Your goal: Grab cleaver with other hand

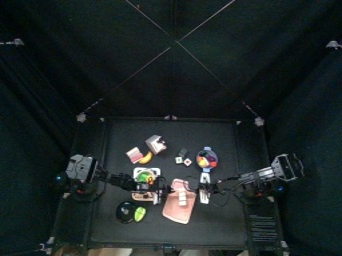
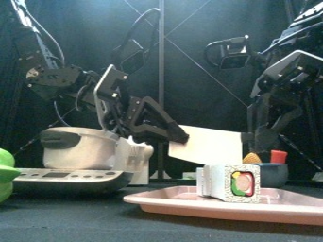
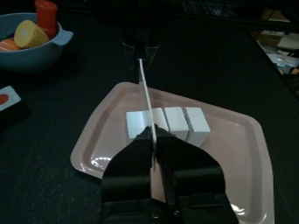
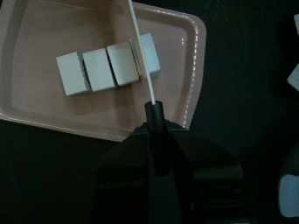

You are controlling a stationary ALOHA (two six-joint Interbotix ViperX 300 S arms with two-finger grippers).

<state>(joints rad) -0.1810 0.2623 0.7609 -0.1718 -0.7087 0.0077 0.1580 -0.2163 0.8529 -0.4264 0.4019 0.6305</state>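
The cleaver hangs edge-on over the pink board, a thin whitish blade with a short dark handle. My left gripper is shut on the blade's near end. The right gripper is shut on the handle, its jaws meeting around it. In the front view the blade shows flat and whitish between both arms, with the left gripper at its left end. Several white blocks lie in a row on the board under the blade.
A blue bowl of fruit stands beyond the board's corner. In the front view a white pot on a dark base stands at the left. A green thing lies at the left edge. A row of toy sushi slices rests on the pink board.
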